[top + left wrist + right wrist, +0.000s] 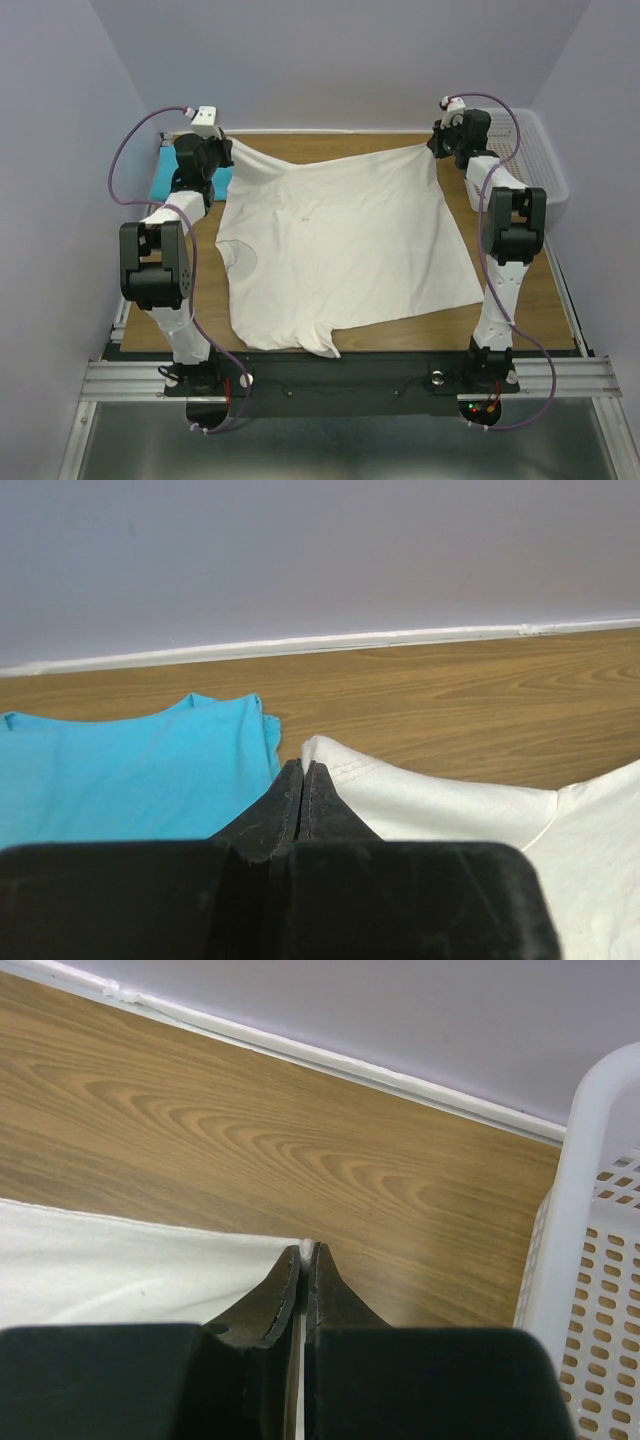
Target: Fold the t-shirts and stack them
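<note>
1. The cream-white t-shirt [340, 250] lies spread over the middle of the wood-grain table [520, 300]. It is a soft matte cotton sheet, roughly four-sided, with shallow wrinkles
2. Its round neck opening faces the left arm's side. One short sleeve points to the near edge and reaches the dark front strip of the table
3. The far edge of this shirt runs taut between the two grippers, raised at both far corners
4. The left gripper [303, 770] has its black, tapered fingers pressed together. They pinch a far-left corner of the cream-white shirt, where a stitched hem and a seam line show in the left wrist view
5. The right gripper [303, 1252] has its fingers pressed together on the far-right corner. A sliver of white cloth shows between the tips
6. The turquoise t-shirt [130, 770] lies flat at the far left corner of the table, just beside the left gripper. It is smooth, with a shallow curved upper edge, and partly hidden under the left arm in the top view
7. The white plastic basket [600, 1260] stands at the far right. Its wall is perforated with oblong slots below a smooth rounded rim
</note>
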Controlling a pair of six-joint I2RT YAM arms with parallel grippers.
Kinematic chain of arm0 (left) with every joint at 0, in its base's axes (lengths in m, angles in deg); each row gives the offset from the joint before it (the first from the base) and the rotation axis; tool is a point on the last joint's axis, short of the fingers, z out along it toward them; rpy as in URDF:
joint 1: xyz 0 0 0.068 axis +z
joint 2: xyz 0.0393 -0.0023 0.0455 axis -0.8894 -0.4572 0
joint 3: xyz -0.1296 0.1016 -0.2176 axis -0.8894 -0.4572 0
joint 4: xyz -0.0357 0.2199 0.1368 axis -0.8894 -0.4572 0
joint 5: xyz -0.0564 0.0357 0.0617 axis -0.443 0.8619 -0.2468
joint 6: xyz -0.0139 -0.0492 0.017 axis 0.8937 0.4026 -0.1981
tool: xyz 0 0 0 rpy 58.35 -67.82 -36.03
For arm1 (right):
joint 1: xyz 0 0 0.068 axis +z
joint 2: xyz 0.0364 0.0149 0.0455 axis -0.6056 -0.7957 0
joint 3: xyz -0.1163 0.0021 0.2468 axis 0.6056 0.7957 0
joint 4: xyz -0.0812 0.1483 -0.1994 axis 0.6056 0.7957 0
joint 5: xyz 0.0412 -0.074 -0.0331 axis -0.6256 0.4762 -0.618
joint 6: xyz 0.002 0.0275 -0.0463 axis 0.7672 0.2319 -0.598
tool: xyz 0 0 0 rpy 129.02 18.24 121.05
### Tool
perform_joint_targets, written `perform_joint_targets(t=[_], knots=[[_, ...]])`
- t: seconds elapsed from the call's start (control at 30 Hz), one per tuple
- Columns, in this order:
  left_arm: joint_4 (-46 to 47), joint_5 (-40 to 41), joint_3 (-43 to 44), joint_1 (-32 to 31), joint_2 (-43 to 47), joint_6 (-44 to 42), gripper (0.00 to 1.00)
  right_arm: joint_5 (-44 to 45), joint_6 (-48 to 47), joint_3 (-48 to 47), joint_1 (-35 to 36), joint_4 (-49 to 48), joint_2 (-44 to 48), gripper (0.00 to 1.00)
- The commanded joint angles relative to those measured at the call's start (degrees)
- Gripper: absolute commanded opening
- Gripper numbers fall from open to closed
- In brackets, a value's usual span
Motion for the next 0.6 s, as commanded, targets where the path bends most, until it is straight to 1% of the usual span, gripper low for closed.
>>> perform_joint_targets(t=[0.0,0.13,0.3,0.57], knots=[[3.76,-1.49,-1.75,-0.01,6.42,-2.77,0.0,-0.56,-1.52,-0.59,-0.09,-2.84,3.26,0.01],[3.76,-1.41,-4.65,-0.01,9.41,-4.79,0.0,-2.66,-2.39,0.65,-0.27,-3.01,4.31,0.01],[3.41,-1.41,-7.03,-0.09,10.21,-6.02,0.0,-3.28,-1.26,1.09,-0.35,-3.02,5.01,0.01],[3.41,-2.81,-8.08,-0.88,11.08,-6.11,0.0,-3.37,-1.34,3.72,-0.79,-3.28,7.65,0.01]])
